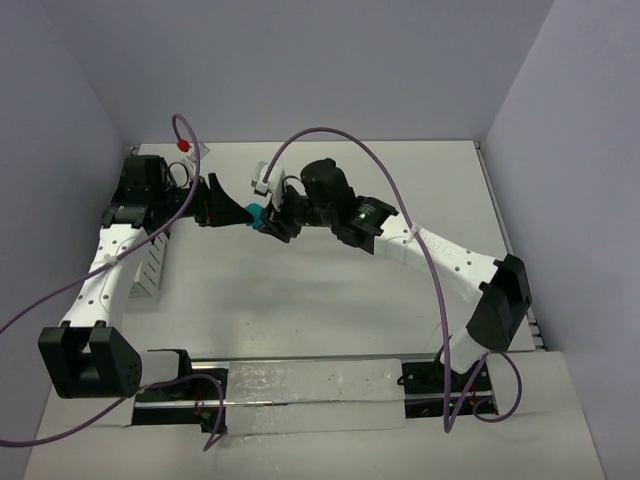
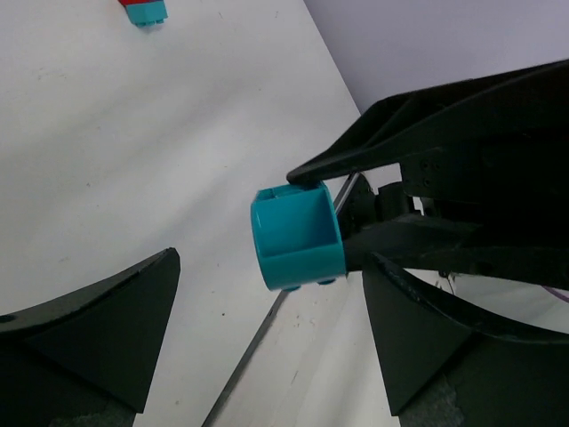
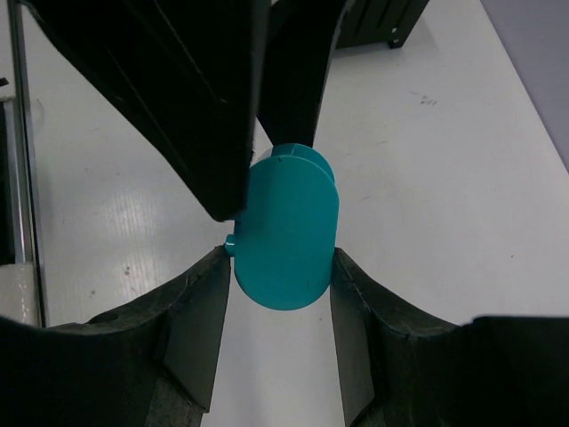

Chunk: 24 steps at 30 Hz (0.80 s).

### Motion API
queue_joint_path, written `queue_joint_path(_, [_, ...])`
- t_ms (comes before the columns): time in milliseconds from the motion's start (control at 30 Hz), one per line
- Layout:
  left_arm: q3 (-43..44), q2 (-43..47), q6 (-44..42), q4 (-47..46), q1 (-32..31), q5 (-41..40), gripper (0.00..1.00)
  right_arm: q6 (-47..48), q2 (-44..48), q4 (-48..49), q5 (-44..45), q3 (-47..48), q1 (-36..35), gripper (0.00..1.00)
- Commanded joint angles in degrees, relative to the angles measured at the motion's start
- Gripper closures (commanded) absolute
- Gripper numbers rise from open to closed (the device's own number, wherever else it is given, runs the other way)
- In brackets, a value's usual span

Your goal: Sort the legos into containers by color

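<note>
Gripping cyan lego (image 3: 289,213), right hand (image 3: 283,267); far bricks (image 2: 142,9) left-wrist only.

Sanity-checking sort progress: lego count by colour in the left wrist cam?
Cyan: 2, a rounded cyan piece held in the right gripper and a cyan brick at the top edge
Red: 1, a red piece, cropped, against that brick
Total: 3

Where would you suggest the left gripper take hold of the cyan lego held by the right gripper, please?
Probably the free end of the cyan lego that juts past the right gripper, whose fingers pinch its flat sides. The open left gripper should come head-on, opposite the right one, closing on that end clear of those fingers.
</note>
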<state>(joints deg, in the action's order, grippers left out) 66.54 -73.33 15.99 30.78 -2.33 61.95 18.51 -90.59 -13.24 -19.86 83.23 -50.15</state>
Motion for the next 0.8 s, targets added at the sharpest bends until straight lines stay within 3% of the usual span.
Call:
queue_joint_path(0, [0.6,-0.4,1.8,-4.5,-0.5,1.5,0.1,1.4,-0.6,3.6,2.3,4.0,-1.6,1.0])
queue_joint_path(100, [0.2,-0.5,3.0,-6.2,-0.6,2.7,0.18,2.1,-0.8,3.9,3.1,4.1,-2.1,1.0])
queue_joint_path(333, [-1.8,-0.5,9.1,-12.0,-0.6,6.8,0.62,4.1,-1.3,4.3,6.6,4.1,-3.9,1.0])
queue_joint_path(367, [-1.9,-0.4,9.3,-12.2,-0.6,7.2,0.63,4.1,-1.4,4.7,7.2,4.0,-4.1,1.0])
queue_joint_path(400, [-1.9,-0.5,9.3,-12.1,-0.6,7.5,0.78,3.7,-1.4,4.9,7.7,3.9,-4.1,1.0])
queue_joint_path(433, [-1.4,-0.5,8.4,-10.6,-0.6,7.4,0.93,3.1,-1.6,4.9,8.3,4.0,-4.1,0.87])
queue_joint_path(467, [-0.8,-0.4,7.2,-9.0,-0.5,7.3,0.99,2.6,-1.6,4.9,8.9,4.1,-4.1,0.73])
queue_joint_path(500, [-0.6,-0.2,5.8,-8.4,-0.3,6.9,1.0,2.5,-1.6,4.9,9.4,4.1,-4.1,0.69])
queue_joint_path(567, [2.2,0.7,-1.5,-0.1,1.5,4.2,1.0,1.4,-1.2,5.9,11.3,3.2,-3.9,0.22])
queue_joint_path(633, [5.1,1.3,-7.5,7.1,4.4,0.7,1.0,0.0,-0.4,6.2,11.5,1.9,-3.2,0.0])
queue_joint_path(767, [12.6,0.0,-22.8,22.1,9.0,-17.5,1.0,-3.0,1.0,5.0,9.5,-0.7,-0.2,0.0])
